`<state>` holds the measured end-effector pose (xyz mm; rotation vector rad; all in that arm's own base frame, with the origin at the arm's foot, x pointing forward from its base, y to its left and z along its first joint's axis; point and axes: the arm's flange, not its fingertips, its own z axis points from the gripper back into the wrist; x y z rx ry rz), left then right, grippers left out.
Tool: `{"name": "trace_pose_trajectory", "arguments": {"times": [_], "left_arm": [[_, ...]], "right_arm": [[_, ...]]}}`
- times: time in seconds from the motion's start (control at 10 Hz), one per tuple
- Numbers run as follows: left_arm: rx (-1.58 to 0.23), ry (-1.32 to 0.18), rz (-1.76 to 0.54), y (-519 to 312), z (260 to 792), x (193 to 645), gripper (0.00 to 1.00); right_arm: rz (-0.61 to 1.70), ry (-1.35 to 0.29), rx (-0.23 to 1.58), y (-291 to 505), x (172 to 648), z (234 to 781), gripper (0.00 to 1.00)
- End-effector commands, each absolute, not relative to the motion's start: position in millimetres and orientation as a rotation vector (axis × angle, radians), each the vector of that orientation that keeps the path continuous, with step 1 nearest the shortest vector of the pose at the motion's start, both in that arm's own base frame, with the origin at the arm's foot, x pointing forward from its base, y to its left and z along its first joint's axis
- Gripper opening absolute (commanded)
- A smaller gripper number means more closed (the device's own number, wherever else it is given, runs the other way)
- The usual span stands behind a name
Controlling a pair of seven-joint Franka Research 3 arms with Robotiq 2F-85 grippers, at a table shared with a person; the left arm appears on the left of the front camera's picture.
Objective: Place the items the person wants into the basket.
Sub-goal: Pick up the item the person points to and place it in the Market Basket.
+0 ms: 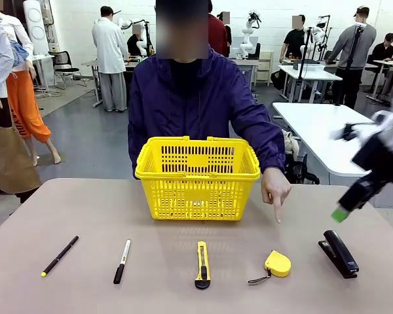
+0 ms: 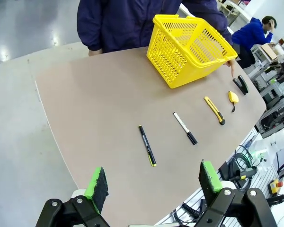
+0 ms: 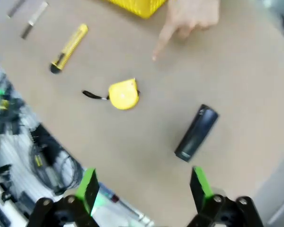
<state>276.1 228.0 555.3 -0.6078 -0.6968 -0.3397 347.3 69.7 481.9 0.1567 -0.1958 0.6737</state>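
Okay, I count five things in near row: one pen [image 1: 59, 256], marker [image 1: 122, 261], knife [image 1: 202, 264], tape measure [image 1: 277, 263], stapler [image 1: 338, 253]; one basket [image 1: 197, 176] beyond. Left gripper [image 2: 154, 178], right gripper [image 3: 143, 184] both gape wide, empty.

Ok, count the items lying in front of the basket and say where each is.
5, in a row from the robot's left: black pen with yellow tip, black marker, yellow utility knife, yellow tape measure, black stapler. The basket may hide more inside.
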Motion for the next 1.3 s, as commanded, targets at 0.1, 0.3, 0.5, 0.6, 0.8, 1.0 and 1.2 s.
{"name": "trace_pose_trajectory", "arguments": {"times": [0.1, 0.3, 0.5, 0.6, 0.8, 1.0, 1.2], "left_arm": [[-0.616, -0.715, -0.357, 231, 557, 276, 1.0], [-0.616, -0.715, -0.357, 231, 557, 276, 1.0], [-0.616, -0.715, -0.357, 231, 557, 276, 1.0], [-0.616, -0.715, -0.357, 231, 557, 276, 1.0], [-0.616, -0.715, -0.357, 231, 557, 276, 1.0], [-0.616, -0.715, -0.357, 231, 557, 276, 1.0], [-0.616, -0.715, -0.357, 231, 557, 276, 1.0]], "right_arm": [[0.664, -0.095, 0.042, 124, 379, 458, 1.0], [0.677, -0.117, 0.029, 150, 382, 438, 1.0], [0.672, -0.12, 0.05, 150, 381, 430, 1.0], [0.694, -0.099, 0.052, 152, 378, 434, 1.0], [0.694, -0.099, 0.052, 152, 378, 434, 1.0], [0.694, -0.099, 0.052, 152, 378, 434, 1.0], [0.692, -0.105, 0.057, 151, 380, 433, 1.0]]}}
